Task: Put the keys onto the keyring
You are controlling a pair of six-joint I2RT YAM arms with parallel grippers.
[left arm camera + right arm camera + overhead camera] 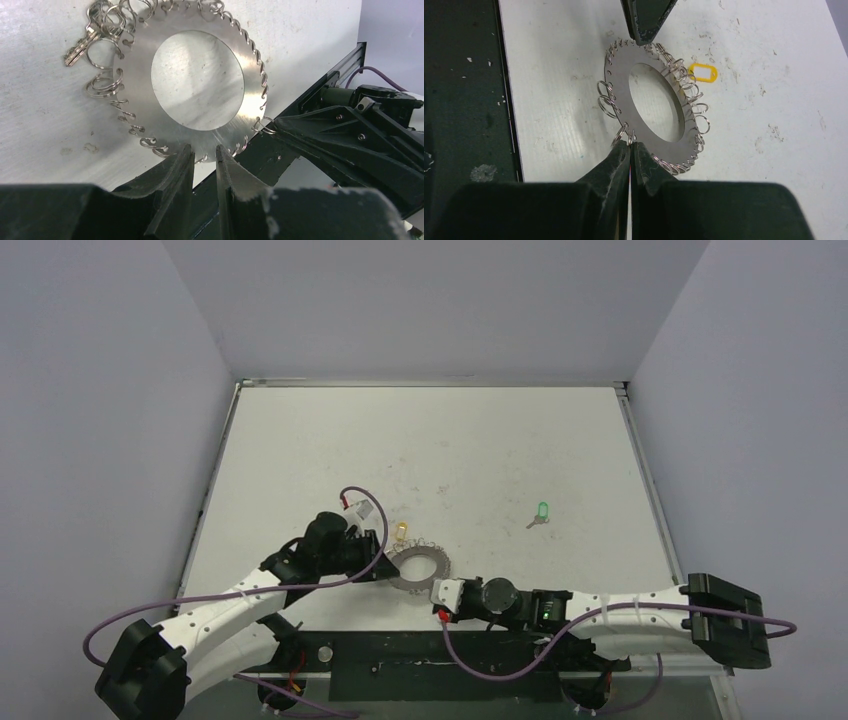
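The keyring (400, 576) is held tilted above the white table near the front edge, between my two grippers. It fills the left wrist view (132, 85) and shows in the right wrist view (619, 80). My right gripper (630, 144) is shut on one wire loop at the ring's near rim; it also shows in the top view (435, 590). My left gripper (204, 150) has its jaws a little apart over the opposite rim, gripping nothing. The yellow key (703, 73) lies against the loops, its blade (80, 47) among them. The green key (542, 511) lies alone to the right.
The black rail (420, 650) runs along the table's front edge just in front of the ring. Grey walls close in the table on three sides. Purple cables loop from both arms.
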